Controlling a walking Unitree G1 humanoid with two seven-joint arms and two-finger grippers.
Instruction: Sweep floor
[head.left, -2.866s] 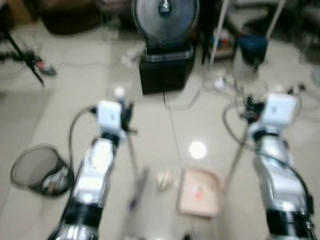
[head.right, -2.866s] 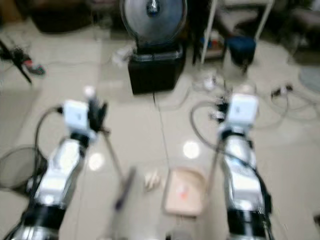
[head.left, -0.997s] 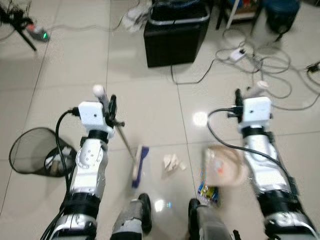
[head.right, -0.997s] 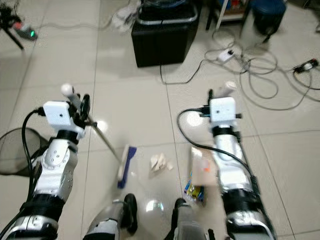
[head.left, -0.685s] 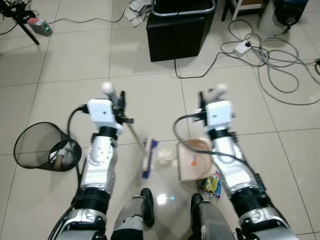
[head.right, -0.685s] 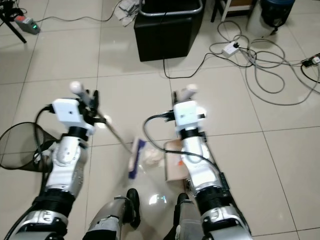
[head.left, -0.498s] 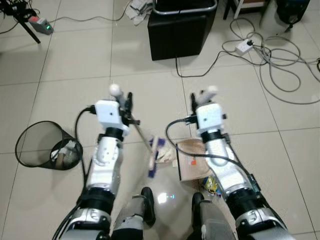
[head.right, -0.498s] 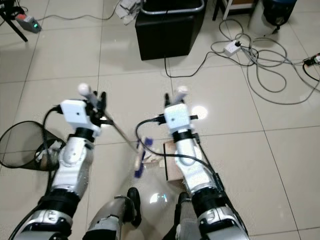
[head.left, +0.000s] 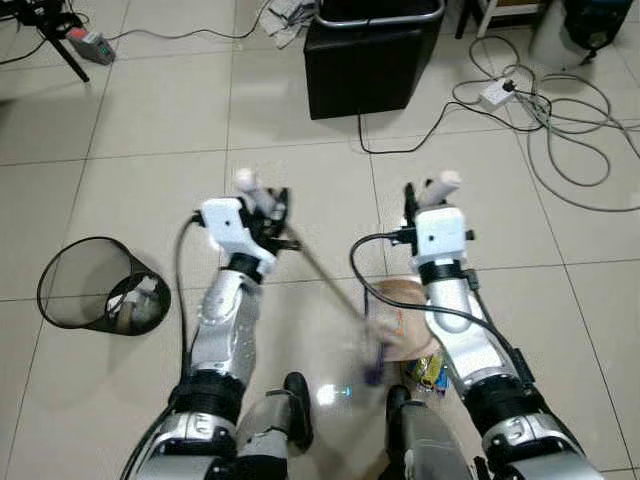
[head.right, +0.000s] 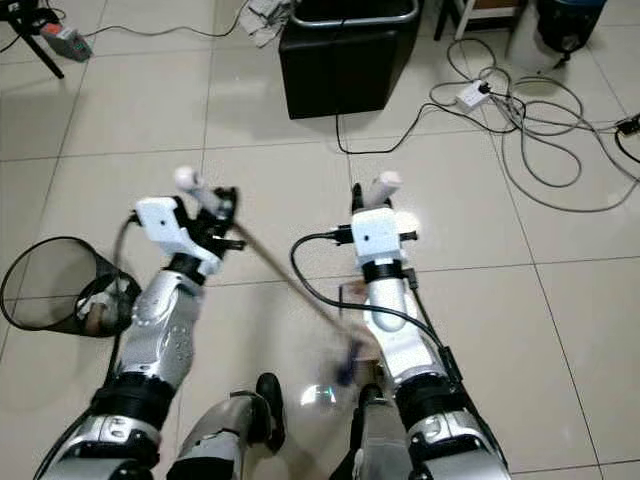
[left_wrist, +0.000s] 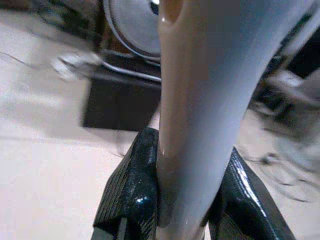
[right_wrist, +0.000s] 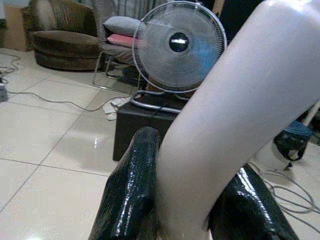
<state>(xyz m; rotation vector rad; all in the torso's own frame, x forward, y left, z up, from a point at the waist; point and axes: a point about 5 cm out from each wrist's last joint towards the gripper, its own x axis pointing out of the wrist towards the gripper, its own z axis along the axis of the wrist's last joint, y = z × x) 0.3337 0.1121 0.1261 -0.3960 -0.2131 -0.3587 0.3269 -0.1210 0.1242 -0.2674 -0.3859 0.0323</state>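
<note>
The left gripper (head.left: 275, 208) has its jaws pinching the pale broom handle (head.left: 320, 268); in the left wrist view both black fingers (left_wrist: 135, 192) press against the handle on either side. From there the handle slants down across the tiled floor (head.left: 130, 130) to the blurred purple broom head (head.left: 374, 362), which sits at the near edge of the beige dustpan (head.left: 400, 318). The right gripper (head.left: 410, 200) has its jaws clamped on the white dustpan handle (right_wrist: 225, 115), with fingers (right_wrist: 132, 185) tight on both sides in the right wrist view. The dustpan lies on the floor under the right arm, touching or just beside the broom head. A colourful wrapper (head.left: 428, 370) lies just beside the dustpan, on the side nearer the robot's feet. A black mesh wastebasket (head.left: 95, 295) stands upright on the floor well apart from the dustpan, beyond the left arm, with rubbish inside. Beyond the dustpan, farther from the robot, stands a black box (head.left: 372, 55), and grey cables (head.left: 560, 110) sprawl to its right. A fan (right_wrist: 179, 47) stands on that box in the right wrist view
</note>
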